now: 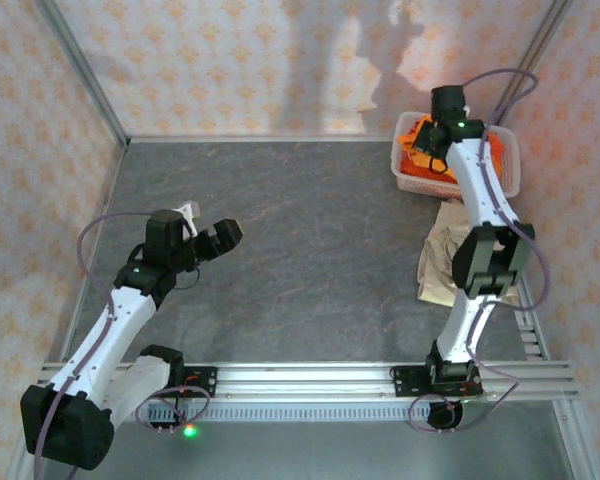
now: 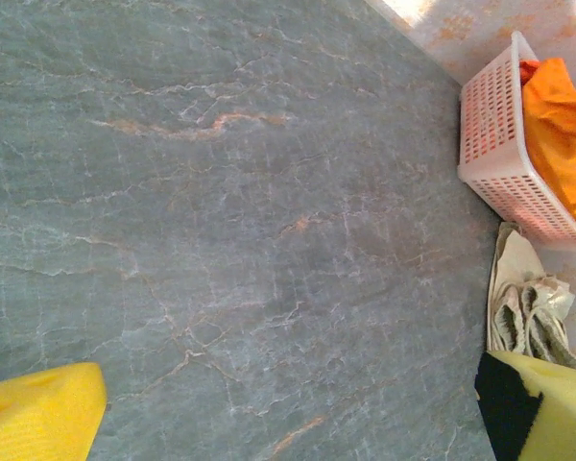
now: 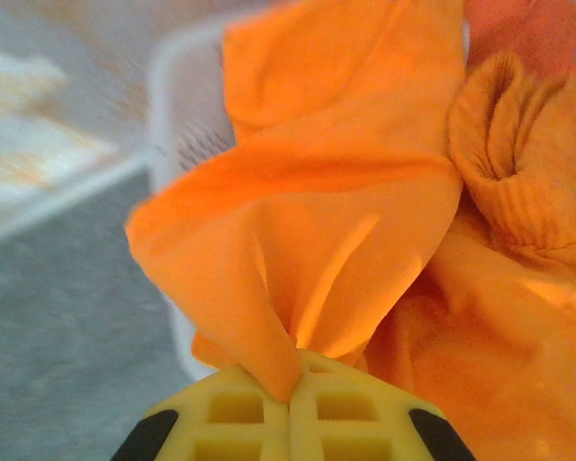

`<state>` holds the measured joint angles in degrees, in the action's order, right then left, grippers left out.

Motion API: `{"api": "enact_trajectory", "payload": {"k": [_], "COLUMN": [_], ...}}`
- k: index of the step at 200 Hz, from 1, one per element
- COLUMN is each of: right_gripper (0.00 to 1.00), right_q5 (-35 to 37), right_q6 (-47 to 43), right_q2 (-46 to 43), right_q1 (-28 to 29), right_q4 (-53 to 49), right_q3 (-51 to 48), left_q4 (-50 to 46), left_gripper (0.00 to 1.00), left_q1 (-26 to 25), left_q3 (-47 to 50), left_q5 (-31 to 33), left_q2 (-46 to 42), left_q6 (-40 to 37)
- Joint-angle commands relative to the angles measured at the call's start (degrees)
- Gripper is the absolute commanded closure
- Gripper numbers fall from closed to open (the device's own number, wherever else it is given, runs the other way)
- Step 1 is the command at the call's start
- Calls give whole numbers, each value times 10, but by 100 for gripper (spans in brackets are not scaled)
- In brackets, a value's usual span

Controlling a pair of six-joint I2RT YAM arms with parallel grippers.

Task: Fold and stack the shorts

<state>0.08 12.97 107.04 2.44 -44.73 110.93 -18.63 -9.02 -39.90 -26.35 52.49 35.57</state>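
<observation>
Pinching a fold of bright orange cloth, the right gripper (image 3: 290, 379) has its two yellow fingers pressed together with no gap between them, and the cloth fans up and out from that pinch. What it holds is one of the orange shorts (image 3: 336, 211), whose fabric drapes over the rim of the white mesh basket (image 3: 173, 134). More orange cloth lies heaped just behind and to the right in the wrist view, including a gathered, ribbed waistband (image 3: 514, 154) curled into a loop. From above, this gripper hangs over the near-left part of the basket, which sits at the far right corner of the grey stone-patterned table (image 1: 310, 220), close to the patterned wall (image 1: 280, 60). Just in front of the basket, on the table and partly under the right arm (image 1: 485, 215), lie the beige shorts (image 1: 438, 255), crumpled, right up against the basket's near wall. Across the table, the left gripper (image 1: 220, 238) is held above the bare surface on the left side, well apart from the basket and all the shorts, its fingers spread wide with nothing between them. Its wrist camera looks across the grey tabletop toward the basket, where orange cloth bulges over the rim and the beige pair lies beside it.
</observation>
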Motion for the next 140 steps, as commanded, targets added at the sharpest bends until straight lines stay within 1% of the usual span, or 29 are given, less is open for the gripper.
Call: {"api": "enact_trajectory", "payload": {"k": [1,30,52,78,112,130,140], "right_gripper": [100,100,100,100,100,100,100], "right_q5": [-39,-96,-127,-159,-238,-249,-246], "right_q6": [30,32,2,-34,-61,-95,-111], "right_q2": [-76,-120,-143,-147,-109,-89,-81], "right_q1": [5,21,63,143,254,312,331], "right_q4": [62,94,111,118,93,77,72], "right_q3": [-11,4,24,55,133,175,186], "left_q4": [13,13,17,25,23,17,15], "left_gripper": [0,0,0,0,0,0,0], "left_q1": [-4,-3,-4,-4,-4,-5,-5], "left_q3": [7,9,12,20,18,16,15], "left_q5": [8,10,11,12,14,18,21], "left_q2": [-10,-12,-12,-12,-15,-19,-23], "left_q6": [2,4,7,14,17,16,17]}}
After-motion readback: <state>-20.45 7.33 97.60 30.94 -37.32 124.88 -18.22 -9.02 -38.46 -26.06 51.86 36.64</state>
